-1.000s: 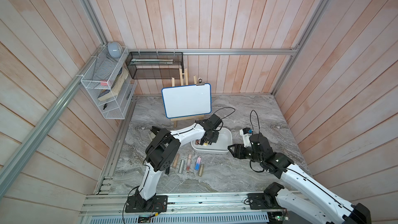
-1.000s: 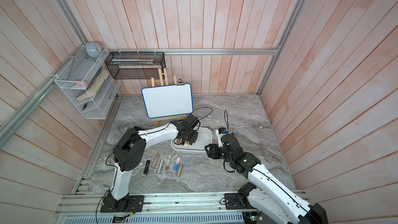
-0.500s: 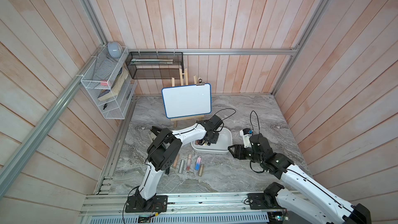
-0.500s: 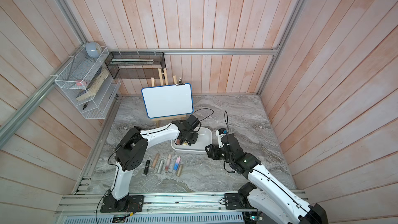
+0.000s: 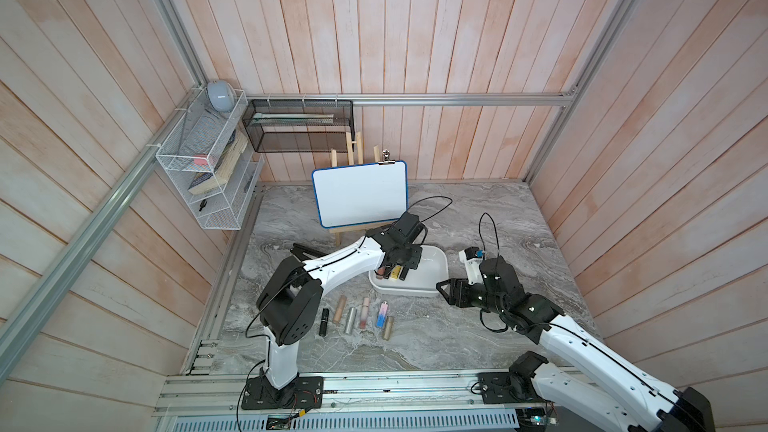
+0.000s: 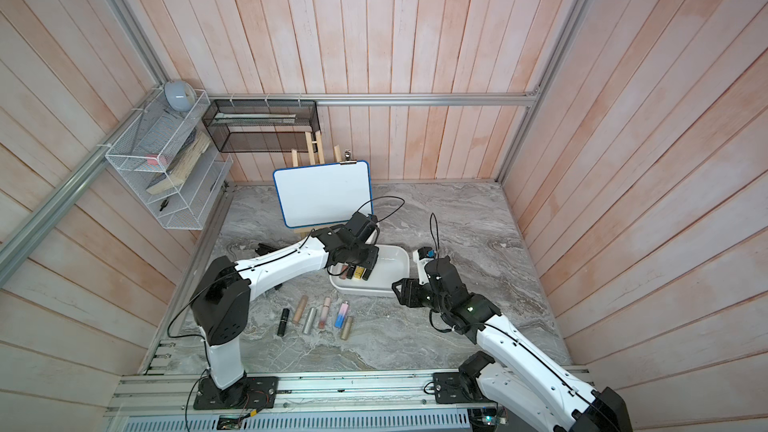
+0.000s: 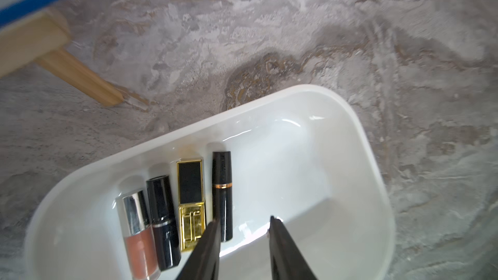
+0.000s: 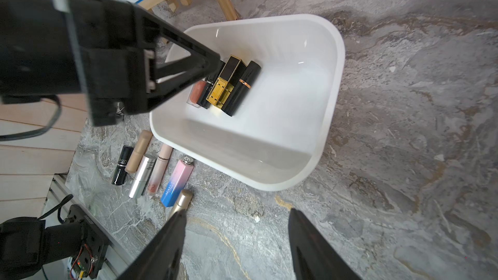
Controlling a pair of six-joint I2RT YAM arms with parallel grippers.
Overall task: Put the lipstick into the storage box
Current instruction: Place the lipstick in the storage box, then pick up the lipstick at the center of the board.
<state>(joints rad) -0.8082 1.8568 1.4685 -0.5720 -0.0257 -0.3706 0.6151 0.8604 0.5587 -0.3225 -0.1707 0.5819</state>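
left claw [image 7: 242, 220] hangs parted and empty above the storage box [image 7: 310, 88], mid worktop [image 7: 269, 22]. right claw [image 8: 237, 211] gapes empty at its near right corner. with both crowding the box, arms could clash or shove it. both fingers sit well above the black lipstick [image 7: 222, 195] lying in the box, clear of it. six lipsticks [image 8: 142, 176] lie on the worktop, near side.

The left fingers [image 5: 406, 271] hang over the white storage box [image 5: 434, 268], above a few lipsticks [image 5: 395, 273] lying side by side inside. Six more tubes [image 5: 364, 312] sit in a row on the marble desk [image 5: 415, 342] just in front. The right fingers [image 5: 446, 289] hover beside the box.
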